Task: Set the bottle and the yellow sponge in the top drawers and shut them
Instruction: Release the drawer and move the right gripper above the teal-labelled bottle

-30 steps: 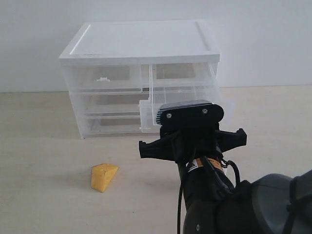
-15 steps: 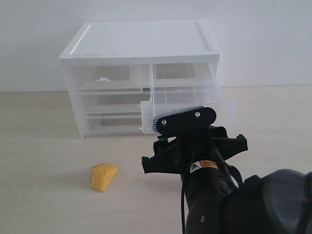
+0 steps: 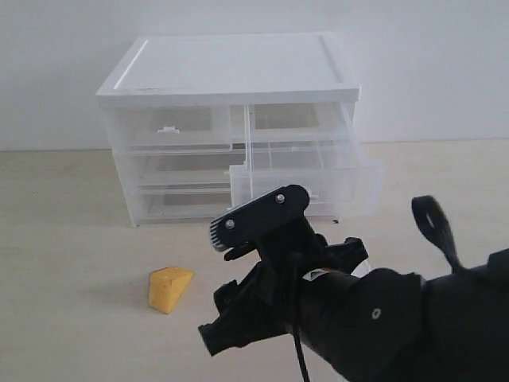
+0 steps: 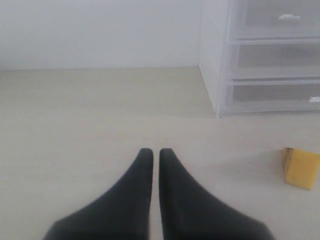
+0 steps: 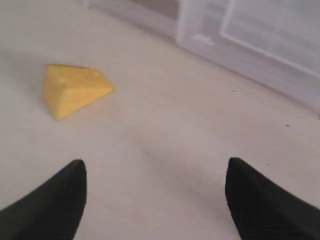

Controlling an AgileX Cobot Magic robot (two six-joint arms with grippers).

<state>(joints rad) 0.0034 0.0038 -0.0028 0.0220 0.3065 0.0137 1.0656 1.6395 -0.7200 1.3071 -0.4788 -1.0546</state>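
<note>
The yellow sponge (image 3: 169, 288) lies on the table in front of the cabinet's left side; it also shows in the left wrist view (image 4: 300, 167) and the right wrist view (image 5: 75, 89). My right gripper (image 5: 155, 167) is open and empty, low over the bare table a short way from the sponge. My left gripper (image 4: 151, 150) is shut on nothing, hovering over the table well short of the sponge. The top right drawer (image 3: 306, 171) stands pulled out. The top left drawer (image 3: 171, 127) is pushed in. The bottle is out of view.
The white-topped cabinet (image 3: 231, 68) stands at the back against a white wall, with two full-width clear drawers (image 3: 175, 187) below. My right arm's black body (image 3: 358, 318) fills the near right of the exterior view.
My right arm has swung down and to the left, away from the open top right drawer, towards the sponge. The sponge and the drawers have not moved.
</note>
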